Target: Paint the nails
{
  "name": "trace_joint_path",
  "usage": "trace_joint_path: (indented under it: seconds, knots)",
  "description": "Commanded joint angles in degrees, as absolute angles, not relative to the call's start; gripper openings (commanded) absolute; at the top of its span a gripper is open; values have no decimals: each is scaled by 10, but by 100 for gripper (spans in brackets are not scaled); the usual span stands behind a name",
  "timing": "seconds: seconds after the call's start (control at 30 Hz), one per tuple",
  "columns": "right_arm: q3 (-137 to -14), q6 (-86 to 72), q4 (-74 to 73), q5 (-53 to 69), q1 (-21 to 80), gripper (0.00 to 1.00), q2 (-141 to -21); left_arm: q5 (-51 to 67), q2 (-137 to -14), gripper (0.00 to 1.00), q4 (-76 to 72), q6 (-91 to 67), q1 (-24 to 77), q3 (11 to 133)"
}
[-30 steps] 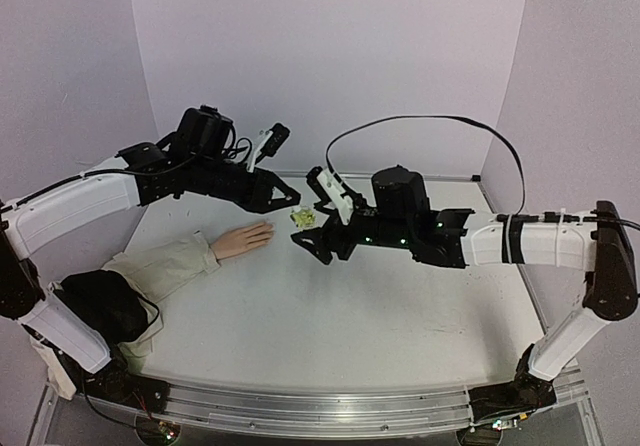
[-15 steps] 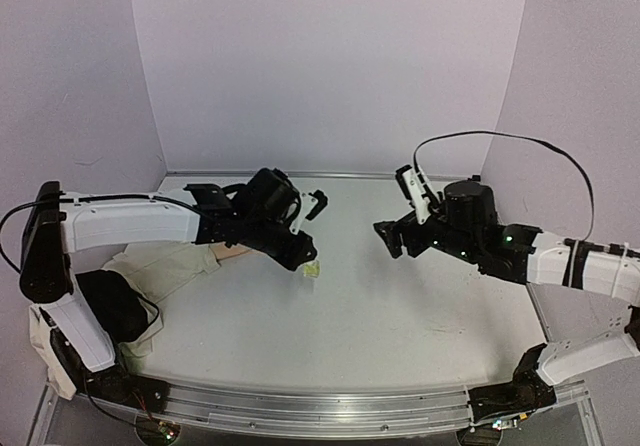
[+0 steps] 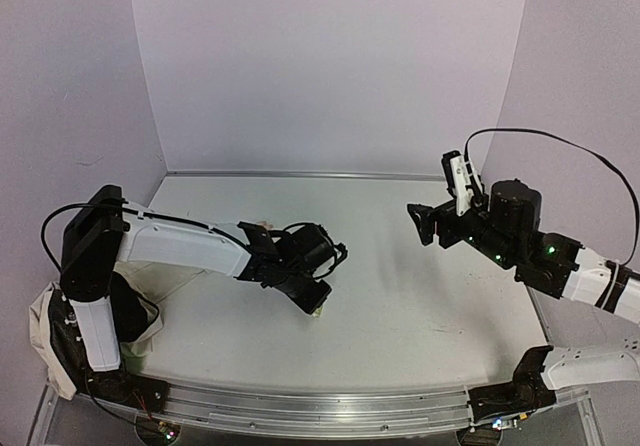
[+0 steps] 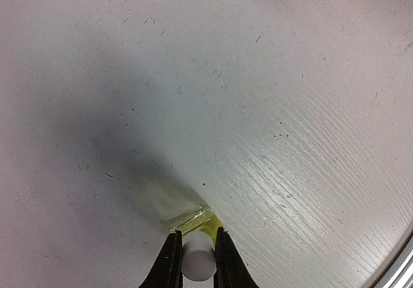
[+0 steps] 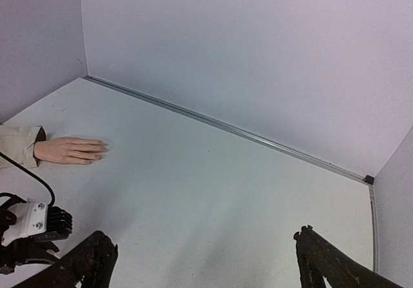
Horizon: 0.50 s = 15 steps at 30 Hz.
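Left arm reaches low across the surface (image 3: 420, 316), left claw (image 4: 196, 236) clamped on the cap of a yellowish bottle (image 4: 193, 218). Right claw (image 5: 205, 239) hovers spread wide; mannequin hand (image 5: 68, 150) lies near the left edge.

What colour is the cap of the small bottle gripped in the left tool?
White: the cap shows best in the left wrist view.

left fingers (image 4: 169, 262) carried the bottle (image 4: 195, 221) nearer; right arm (image 3: 540, 256) withdrew.

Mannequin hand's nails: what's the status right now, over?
Left gripper shut on small bottle, by its cap. Right gripper open, empty. Nails unattended; mannequin hand lying flat, neither gripper near.
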State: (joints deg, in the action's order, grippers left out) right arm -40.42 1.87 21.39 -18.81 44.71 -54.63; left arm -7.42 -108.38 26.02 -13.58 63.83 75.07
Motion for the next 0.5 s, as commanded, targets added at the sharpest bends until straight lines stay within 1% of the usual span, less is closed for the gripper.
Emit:
trace_joint_path:
  seconds: [0.0,0.1,0.17,0.23,0.33,0.37,0.43,0.47]
  knots:
    - [-403,9,223,-203,446,98,-541,-88,-1095,1,241,-150,643,759]
    - [-403,8,222,-204,446,98,-537,-88,-1098,5,238,-150,644,755]
    - [-403,10,222,-207,446,98,-533,-90,-1098,11,237,-147,644,752]
    - [-407,11,217,-218,446,98,-528,-92,-1091,23,237,-145,644,747]
    - [-428,8,186,-252,446,98,-525,-99,-1063,45,237,-136,643,740]
    - [-438,5,176,-264,446,98,-525,-101,-1057,47,238,-134,643,741]
    - [-459,-10,144,-287,446,98,-522,-107,-1030,55,242,-127,640,744]
    - [-470,-17,132,-293,446,98,-519,-107,-1017,64,246,-126,635,747]
